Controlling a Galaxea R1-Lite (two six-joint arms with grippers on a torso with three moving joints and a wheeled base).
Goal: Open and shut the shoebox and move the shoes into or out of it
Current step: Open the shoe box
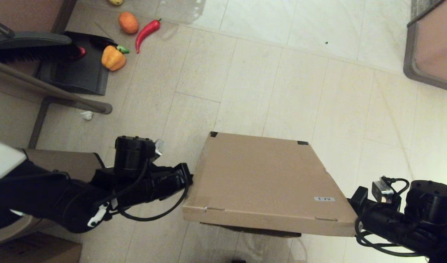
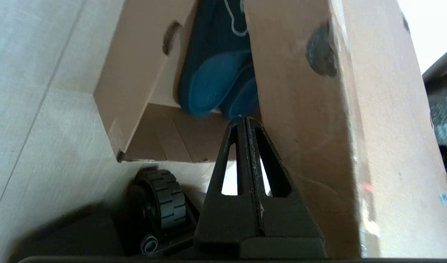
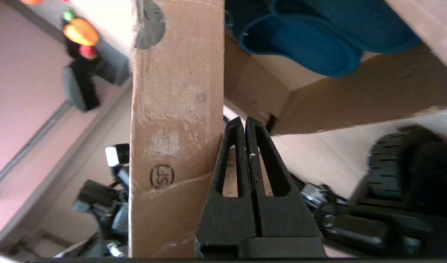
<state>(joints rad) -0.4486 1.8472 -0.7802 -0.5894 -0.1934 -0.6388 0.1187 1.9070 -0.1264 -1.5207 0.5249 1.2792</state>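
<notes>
The shoebox's lid (image 1: pixel 263 175) is tilted up at its near edge, with black tape at the far corners and a white label near the right. My left gripper (image 1: pixel 188 179) is at the lid's left edge and my right gripper (image 1: pixel 353 202) at its right edge. In the left wrist view the left gripper (image 2: pixel 244 118) is shut and empty, its side against the lid's flap (image 2: pixel 336 128), its tip at the gap above the box base (image 2: pixel 136 73). The navy shoes (image 2: pixel 212 84) lie inside. The right gripper (image 3: pixel 244 119) is shut and empty beside the flap (image 3: pixel 176 91); the shoes (image 3: pixel 304 40) show in the base (image 3: pixel 355 98).
On the floor at the far left lie an orange fruit (image 1: pixel 128 22), a red chili (image 1: pixel 146 32), a yellow pepper (image 1: pixel 113 58), a black dustpan (image 1: pixel 77 69) and a brush (image 1: pixel 30 45). A framed panel (image 1: pixel 433 44) stands far right. My base wheel (image 2: pixel 165 204) sits just under the box.
</notes>
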